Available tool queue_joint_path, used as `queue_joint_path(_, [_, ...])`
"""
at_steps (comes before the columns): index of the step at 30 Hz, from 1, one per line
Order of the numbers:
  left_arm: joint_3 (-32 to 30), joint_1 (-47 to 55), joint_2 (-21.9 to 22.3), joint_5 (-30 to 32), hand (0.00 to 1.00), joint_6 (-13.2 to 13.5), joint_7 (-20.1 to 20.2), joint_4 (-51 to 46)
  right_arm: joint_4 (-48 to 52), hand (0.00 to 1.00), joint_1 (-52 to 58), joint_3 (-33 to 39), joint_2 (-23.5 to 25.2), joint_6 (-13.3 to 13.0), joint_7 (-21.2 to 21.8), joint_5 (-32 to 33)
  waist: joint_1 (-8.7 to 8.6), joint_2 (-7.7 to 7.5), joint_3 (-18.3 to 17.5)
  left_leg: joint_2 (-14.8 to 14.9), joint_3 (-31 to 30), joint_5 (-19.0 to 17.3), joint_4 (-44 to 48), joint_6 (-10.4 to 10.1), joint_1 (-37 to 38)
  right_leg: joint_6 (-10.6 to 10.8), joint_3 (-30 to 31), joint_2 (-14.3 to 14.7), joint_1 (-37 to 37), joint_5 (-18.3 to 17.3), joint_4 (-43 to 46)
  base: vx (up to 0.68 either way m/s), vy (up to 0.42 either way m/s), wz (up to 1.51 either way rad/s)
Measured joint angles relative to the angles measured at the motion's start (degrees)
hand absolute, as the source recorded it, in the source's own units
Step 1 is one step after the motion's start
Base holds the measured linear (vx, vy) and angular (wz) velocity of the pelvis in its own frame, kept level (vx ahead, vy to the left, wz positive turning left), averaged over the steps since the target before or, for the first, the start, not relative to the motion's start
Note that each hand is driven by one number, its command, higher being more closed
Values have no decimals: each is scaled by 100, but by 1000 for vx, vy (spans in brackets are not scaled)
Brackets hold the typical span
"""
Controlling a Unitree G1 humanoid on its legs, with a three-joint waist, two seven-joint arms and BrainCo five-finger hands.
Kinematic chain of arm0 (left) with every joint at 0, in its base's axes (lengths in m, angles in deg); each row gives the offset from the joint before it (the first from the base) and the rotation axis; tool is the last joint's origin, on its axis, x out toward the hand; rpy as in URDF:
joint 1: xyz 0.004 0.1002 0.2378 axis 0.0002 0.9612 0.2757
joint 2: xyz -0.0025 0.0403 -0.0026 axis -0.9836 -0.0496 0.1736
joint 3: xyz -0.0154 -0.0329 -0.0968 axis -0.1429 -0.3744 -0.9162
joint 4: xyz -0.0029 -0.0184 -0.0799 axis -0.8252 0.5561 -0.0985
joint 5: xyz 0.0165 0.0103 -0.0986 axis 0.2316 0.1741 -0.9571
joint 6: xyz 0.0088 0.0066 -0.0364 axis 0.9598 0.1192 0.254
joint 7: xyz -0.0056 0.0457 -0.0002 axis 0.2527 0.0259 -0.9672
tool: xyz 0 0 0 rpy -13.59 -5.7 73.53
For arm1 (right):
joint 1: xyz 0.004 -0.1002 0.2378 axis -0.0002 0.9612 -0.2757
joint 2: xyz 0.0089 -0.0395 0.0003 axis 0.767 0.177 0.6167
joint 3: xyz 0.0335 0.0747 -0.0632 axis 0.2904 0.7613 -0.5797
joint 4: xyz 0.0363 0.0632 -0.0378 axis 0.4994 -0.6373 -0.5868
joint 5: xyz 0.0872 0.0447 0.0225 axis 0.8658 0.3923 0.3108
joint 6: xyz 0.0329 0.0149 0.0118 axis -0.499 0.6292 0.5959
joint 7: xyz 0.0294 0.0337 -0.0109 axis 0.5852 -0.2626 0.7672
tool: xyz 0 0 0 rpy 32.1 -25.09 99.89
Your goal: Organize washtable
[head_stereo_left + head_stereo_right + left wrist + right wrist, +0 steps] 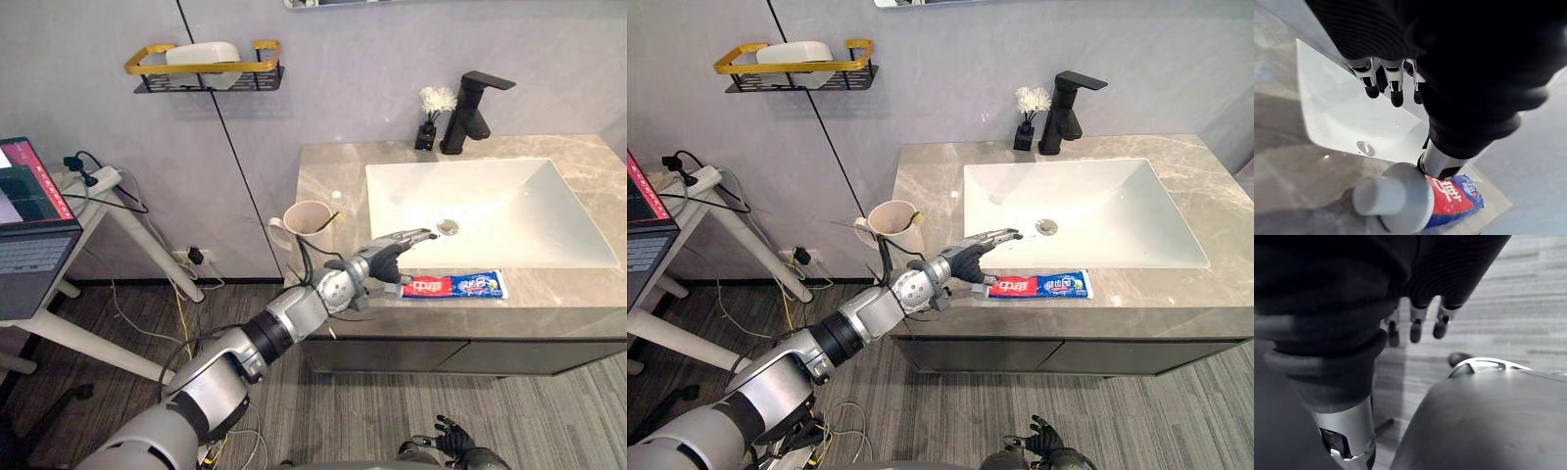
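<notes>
A red and blue toothpaste tube lies flat on the grey washtable's front edge, its white cap pointing left. My left hand hovers over the cap end, fingers stretched straight toward the white sink, thumb down against the tube's shoulder. A beige cup stands near the counter's left edge, just behind my left forearm. My right hand hangs low over the floor with relaxed fingers, holding nothing.
A black faucet and a small vase of white flowers stand behind the sink. A gold-rimmed wall shelf carries a white item. A laptop sits on a white side table at the left.
</notes>
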Motion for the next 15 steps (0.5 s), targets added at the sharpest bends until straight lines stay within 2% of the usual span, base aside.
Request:
queue_joint_path(6, [-59,331,-40,8,0,-4,12,-367,44,0,-3,1,-17,-7,2,48,10,109,53,10,46,-114,104,4,54,-54,45,3,103,-35,4,-9,13,-3])
queue_joint_path(15, [-116,558,-184,54,0,-1,-27,-722,55,0,-12,-37,-24,-12,11,41,3,116,55,25,53,-129,104,6,60,-52,59,15,88,-36,7,-3,2,0])
